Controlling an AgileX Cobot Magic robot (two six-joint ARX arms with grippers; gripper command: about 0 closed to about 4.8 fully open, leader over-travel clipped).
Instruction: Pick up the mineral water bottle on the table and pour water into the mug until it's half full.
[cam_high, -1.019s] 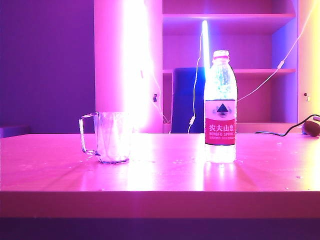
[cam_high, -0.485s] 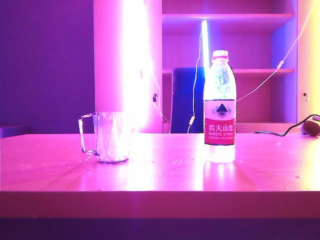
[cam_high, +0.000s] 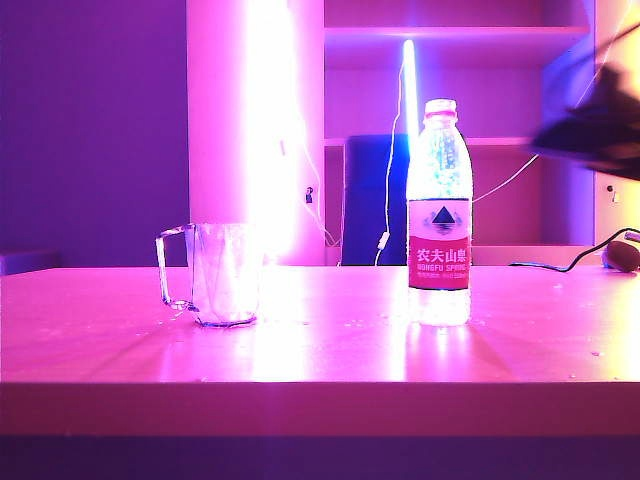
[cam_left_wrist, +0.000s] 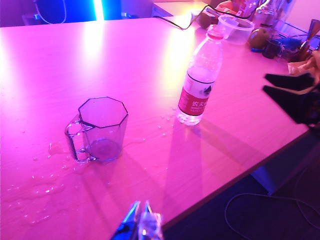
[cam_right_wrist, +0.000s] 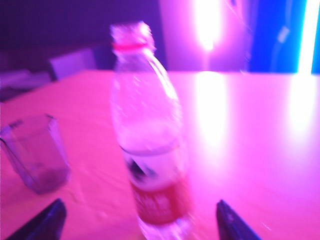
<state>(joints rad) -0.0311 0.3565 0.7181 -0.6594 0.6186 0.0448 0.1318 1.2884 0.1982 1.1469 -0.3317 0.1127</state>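
The mineral water bottle (cam_high: 440, 215) stands upright on the table, right of centre, red label facing front. The glass mug (cam_high: 222, 274) stands to its left, handle pointing left; it looks empty in the left wrist view (cam_left_wrist: 101, 129). My right gripper (cam_high: 595, 125) is a dark blur in the air right of the bottle's top. It is open (cam_right_wrist: 140, 201), its fingers spread wide with the bottle (cam_right_wrist: 150, 150) ahead of them, untouched. My left gripper (cam_left_wrist: 141, 212) hangs over the table's front edge, shut and empty. Water in the bottle is hard to make out.
Water drops (cam_left_wrist: 42, 187) lie on the table (cam_high: 330, 350) beside the mug (cam_right_wrist: 37, 160). A plastic tub and fruit (cam_left_wrist: 235, 25) crowd the far right corner, with a black cable (cam_high: 560, 265) trailing there. The table's front edge (cam_left_wrist: 240, 172) is near my left gripper.
My right arm has swung into the exterior view at the upper right, where nothing showed before. Bottle and mug have stayed where they were.
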